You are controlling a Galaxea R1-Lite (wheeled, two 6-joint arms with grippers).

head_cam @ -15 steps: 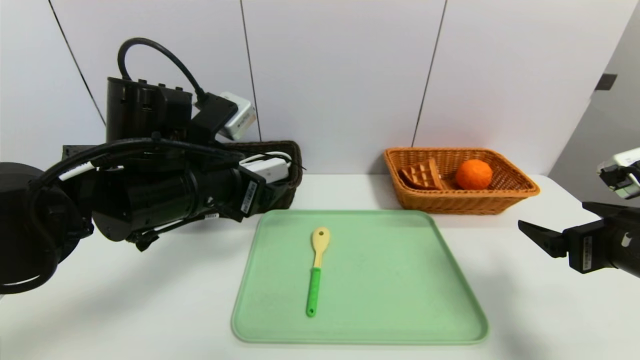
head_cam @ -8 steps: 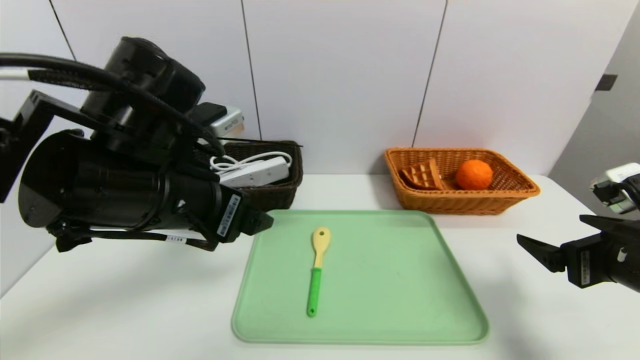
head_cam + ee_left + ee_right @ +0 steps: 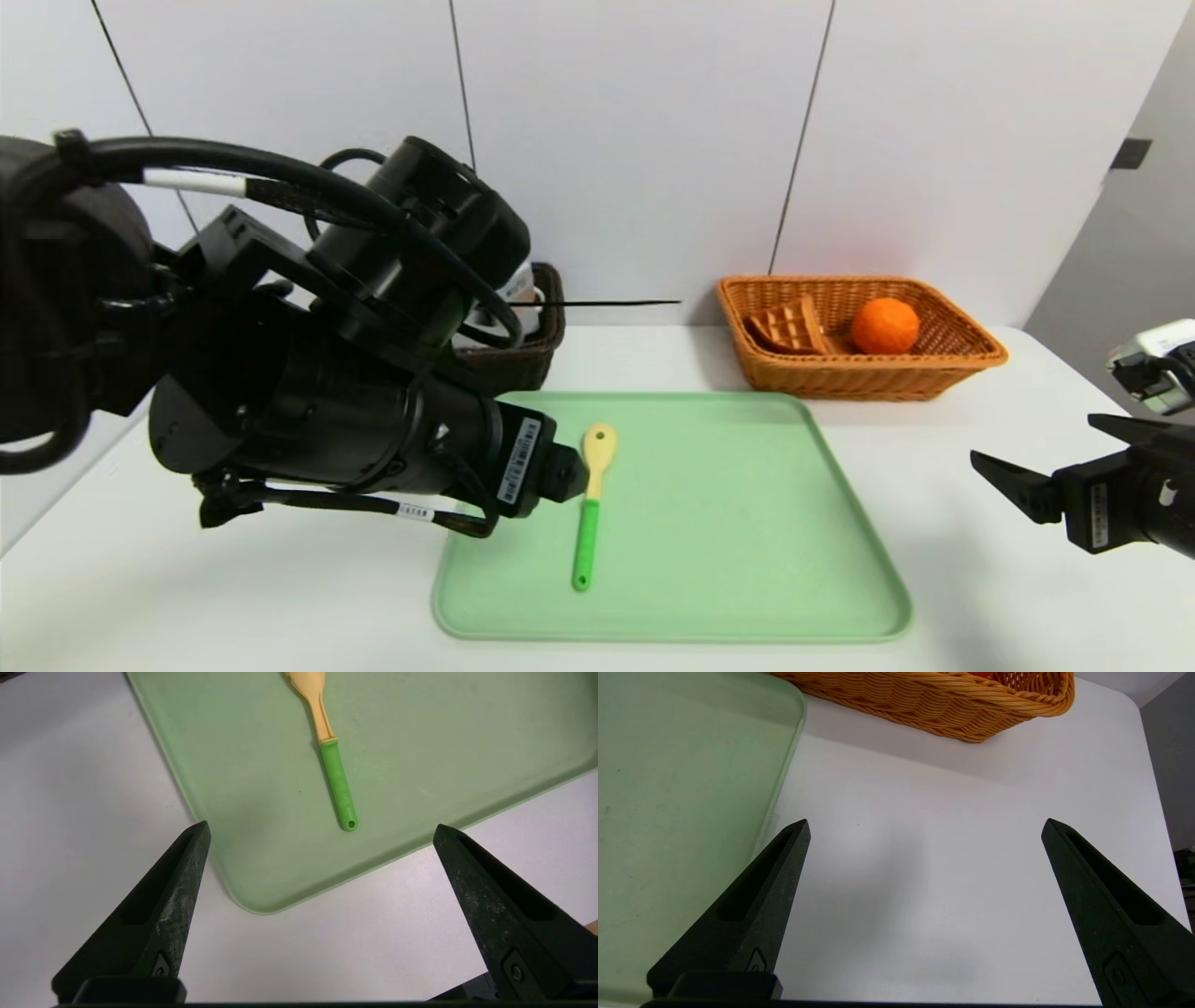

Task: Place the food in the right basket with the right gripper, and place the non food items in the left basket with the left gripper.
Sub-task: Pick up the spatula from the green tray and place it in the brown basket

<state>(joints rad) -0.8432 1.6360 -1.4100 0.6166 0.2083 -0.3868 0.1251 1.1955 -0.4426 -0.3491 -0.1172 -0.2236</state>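
Head view: a yellow spoon with a green handle [image 3: 589,509] lies on a pale green tray [image 3: 747,523]. The left arm's bulk hides its fingers, just left of the spoon. A dark basket [image 3: 537,350] sits behind it. The orange basket [image 3: 859,373] holds an orange [image 3: 884,325] and a waffle [image 3: 787,329].
Left wrist view: the left gripper [image 3: 320,828], fingers spread wide and empty, hangs over the tray's near corner.
Right wrist view: the right gripper [image 3: 924,826], fingers wide and empty, hovers over white table [image 3: 924,882] beside the tray.
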